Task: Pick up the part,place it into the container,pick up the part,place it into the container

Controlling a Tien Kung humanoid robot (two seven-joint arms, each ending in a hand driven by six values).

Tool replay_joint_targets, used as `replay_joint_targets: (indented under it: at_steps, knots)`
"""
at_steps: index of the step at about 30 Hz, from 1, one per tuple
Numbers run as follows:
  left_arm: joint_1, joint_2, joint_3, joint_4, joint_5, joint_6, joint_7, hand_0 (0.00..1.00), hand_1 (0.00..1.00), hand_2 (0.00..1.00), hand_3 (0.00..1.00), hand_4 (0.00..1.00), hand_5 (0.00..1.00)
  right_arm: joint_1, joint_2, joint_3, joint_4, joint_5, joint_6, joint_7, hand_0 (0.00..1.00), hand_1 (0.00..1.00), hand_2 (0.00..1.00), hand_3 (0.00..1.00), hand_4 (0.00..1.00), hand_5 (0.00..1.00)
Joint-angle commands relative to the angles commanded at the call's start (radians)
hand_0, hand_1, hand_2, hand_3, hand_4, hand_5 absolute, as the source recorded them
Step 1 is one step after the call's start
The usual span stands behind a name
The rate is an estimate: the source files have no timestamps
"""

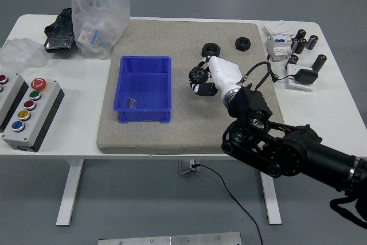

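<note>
My right hand (pixel 202 78), white with black fingertips, reaches in from the lower right over the grey mat (pixel 183 124). Its fingers are curled around a black gear-like part (pixel 198 75), right of the blue container (pixel 145 88). A second black part (pixel 209 49) lies just behind the hand, and a third black ring part (pixel 242 42) lies further right near the mat's back edge. The blue container holds a small metallic bit (pixel 131 104) at its near left. My left arm is out of view.
A control box with coloured buttons (pixel 31 113) stands at the left. A plastic bag (pixel 97 15) and a black item (pixel 60 30) lie at the back left. A white device (pixel 278 44), black cylinders (pixel 304 43) and a small white base (pixel 301 78) stand at the right.
</note>
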Motion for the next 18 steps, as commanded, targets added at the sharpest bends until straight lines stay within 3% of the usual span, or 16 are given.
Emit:
replay_joint_targets:
  at_steps: [10,12,13,18]
  knots:
    - [0.001,0.002,-0.003,0.0,0.007,0.0,0.007,0.693,0.587,0.557,0.62,0.56,0.094,0.043,0.06,-0.07,-0.008,0.166,-0.074,0.123,0.47,0.578,0.499,0.609,0.517,0.002]
    - [0.0,0.003,-0.002,0.0,0.007,0.0,0.007,0.693,0.587,0.557,0.62,0.56,0.094,0.049,0.071,-0.083,-0.004,0.172,-0.074,0.128,0.47,0.578,0.499,0.609,0.517,0.002]
    - [0.0,0.003,-0.001,0.0,0.006,-0.001,0.007,0.693,0.587,0.557,0.62,0.561,0.092,0.052,0.076,-0.091,-0.002,0.172,-0.069,0.128,0.531,0.653,0.66,0.686,0.445,0.038]
    - [-0.004,0.004,0.001,0.0,0.007,-0.003,0.007,0.693,0.587,0.557,0.62,0.561,0.092,0.057,0.088,-0.112,0.0,0.148,-0.022,0.105,0.531,0.653,0.66,0.686,0.445,0.038]
